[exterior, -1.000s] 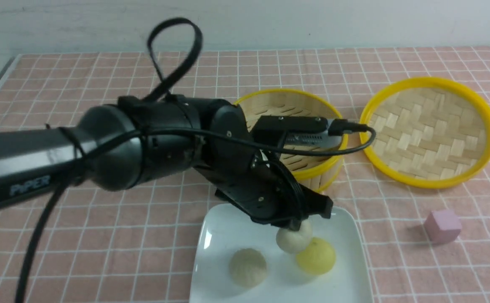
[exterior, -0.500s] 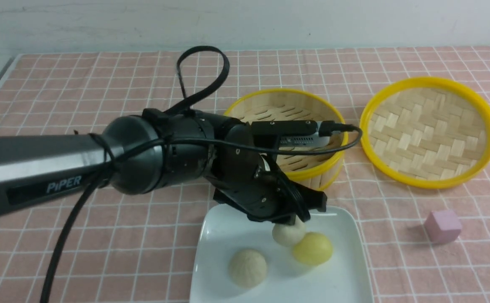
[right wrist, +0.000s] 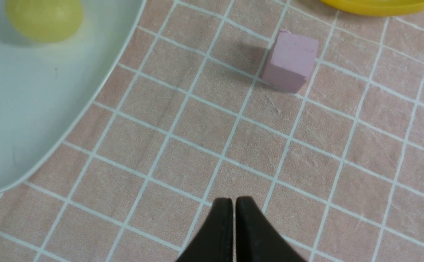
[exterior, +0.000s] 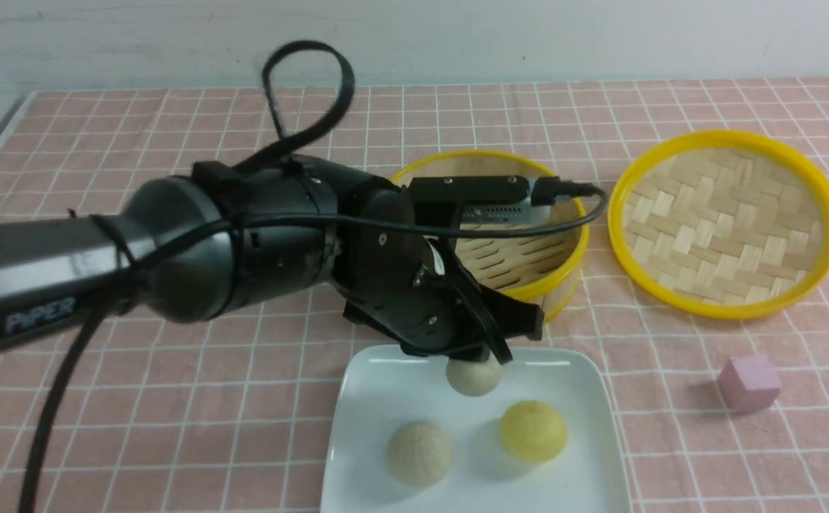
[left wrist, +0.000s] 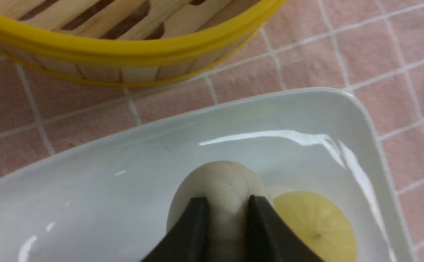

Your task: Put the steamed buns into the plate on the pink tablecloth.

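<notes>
— Where is the third bun?
— The left jaws are partly open around a pale bun (exterior: 474, 375), over the far part of the plate (exterior: 379, 399) and inside its rim; whether it touches the glaze or hangs just above, I cannot tell.
— And the others?
— The yellow bun (exterior: 533, 430) and the second pale bun (exterior: 419, 453) lie on the plate, nearer us; the plate sits on the pink tablecloth (exterior: 172, 370) that covers the counter; the steamer basket (exterior: 521, 249) behind it looks empty, so far as it shows.
— So the step in hand is the release?
— I judge so; lower until the bun rests on its flat base, then part the jaws further, slowly, since a soft bun may cling to one side; lift straight up, not sideways, or the yellow bun nearby may get knocked.
— The right jaws?
— Pressed together on nothing, over bare cloth near the pink cube (right wrist: 290, 61); best leave them there.
</notes>
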You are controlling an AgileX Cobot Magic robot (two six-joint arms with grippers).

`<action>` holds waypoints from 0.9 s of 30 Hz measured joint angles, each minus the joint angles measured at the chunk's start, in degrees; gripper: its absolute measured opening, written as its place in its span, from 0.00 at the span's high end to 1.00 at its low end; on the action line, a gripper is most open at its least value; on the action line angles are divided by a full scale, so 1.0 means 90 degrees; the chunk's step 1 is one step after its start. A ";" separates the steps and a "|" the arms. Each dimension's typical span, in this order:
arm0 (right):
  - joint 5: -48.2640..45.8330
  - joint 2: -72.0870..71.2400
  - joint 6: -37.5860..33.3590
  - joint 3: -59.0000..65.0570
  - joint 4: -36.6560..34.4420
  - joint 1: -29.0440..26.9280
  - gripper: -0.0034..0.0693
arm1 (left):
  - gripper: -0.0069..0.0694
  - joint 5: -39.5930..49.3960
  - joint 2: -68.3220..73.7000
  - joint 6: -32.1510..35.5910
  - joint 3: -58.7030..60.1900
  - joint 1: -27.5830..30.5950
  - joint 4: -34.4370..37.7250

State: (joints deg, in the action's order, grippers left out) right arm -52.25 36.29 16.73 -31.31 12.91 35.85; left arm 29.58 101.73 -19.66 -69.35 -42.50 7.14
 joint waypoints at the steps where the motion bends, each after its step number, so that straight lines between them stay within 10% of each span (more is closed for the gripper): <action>1: 0.0000 0.0000 0.0000 0.0000 0.0000 0.0000 0.90 | 0.67 0.0000 0.0026 -0.0037 0.0000 0.0000 -0.0030; 18: -0.1715 -0.1022 0.0000 -0.1039 -0.0216 0.0000 0.90 | 0.38 0.1048 -0.0117 -0.1270 -0.0396 0.0000 -0.1424; 27: 0.0369 -0.2963 -0.0616 -0.0219 -0.1180 0.0000 0.97 | 0.65 0.1634 -0.0473 -0.1248 -0.0451 0.0000 -0.1766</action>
State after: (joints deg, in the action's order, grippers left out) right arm -48.93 9.62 11.19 -33.28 2.29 35.85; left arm 44.28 97.47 -30.89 -73.41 -42.50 -8.76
